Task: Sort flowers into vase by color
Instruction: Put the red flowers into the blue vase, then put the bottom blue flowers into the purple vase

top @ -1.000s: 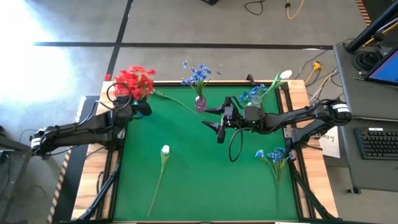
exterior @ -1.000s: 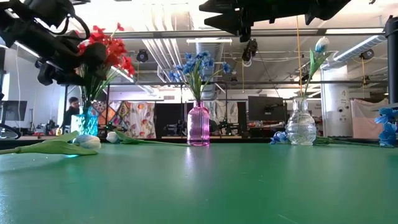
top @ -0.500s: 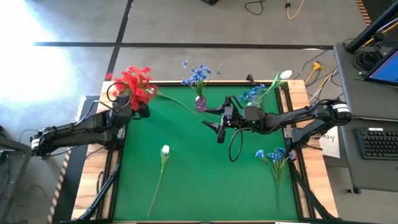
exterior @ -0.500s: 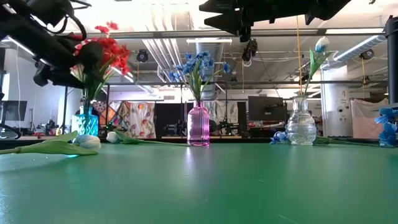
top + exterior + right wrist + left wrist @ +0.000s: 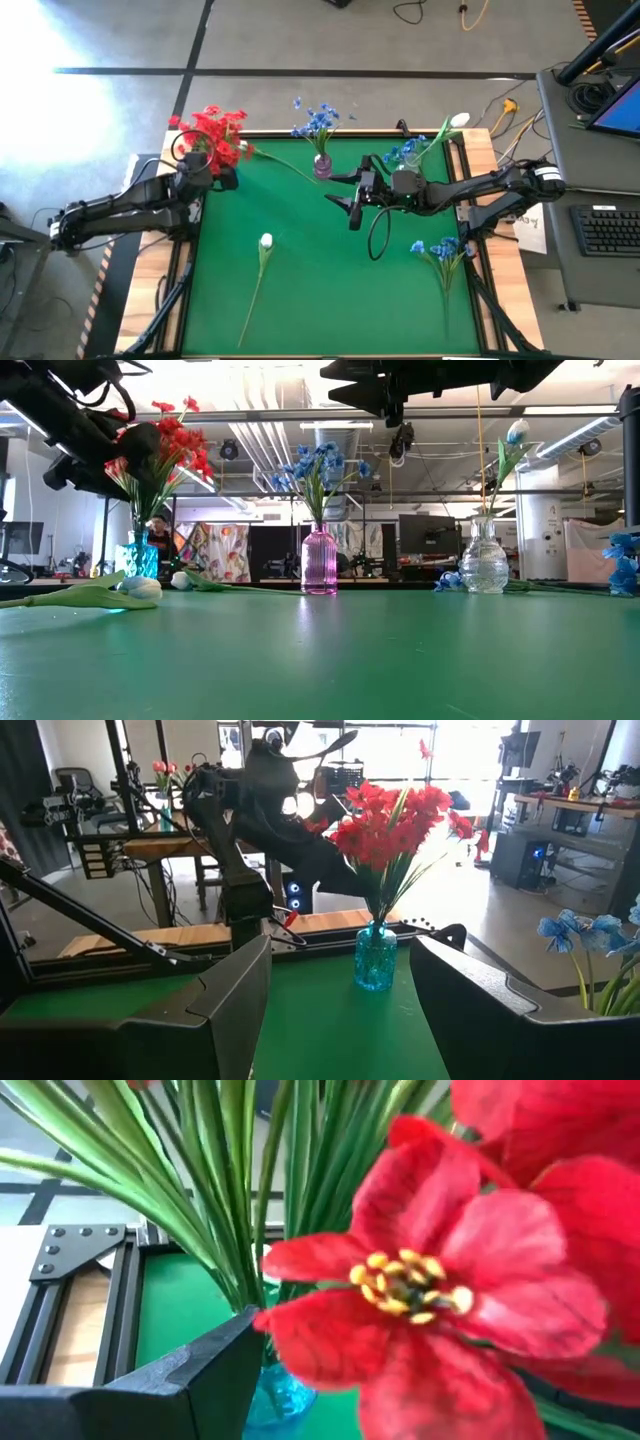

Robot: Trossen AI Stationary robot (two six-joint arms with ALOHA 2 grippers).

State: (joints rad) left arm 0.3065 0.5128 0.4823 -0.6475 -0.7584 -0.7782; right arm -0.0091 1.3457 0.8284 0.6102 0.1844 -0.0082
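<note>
At the table's far left corner, the left gripper (image 5: 222,175) hangs beside a bunch of red artificial flowers (image 5: 215,133) standing in a small turquoise glass vase (image 5: 141,553); its fingers are apart. Over the middle of the green table mat (image 5: 320,280), the right gripper (image 5: 352,198) hovers with its two dark fingers (image 5: 215,1000) spread apart and nothing between them. Blue clustered blooms (image 5: 316,122) stand in a pink glass bottle vase (image 5: 319,560) at the far edge. A white tulip bud (image 5: 459,120) rises from a clear glass vase (image 5: 485,560) at the far right, blue blooms (image 5: 403,152) lying near it. A loose white tulip (image 5: 265,242) lies left of centre, and a loose blue spray (image 5: 443,250) lies near the right edge.
</note>
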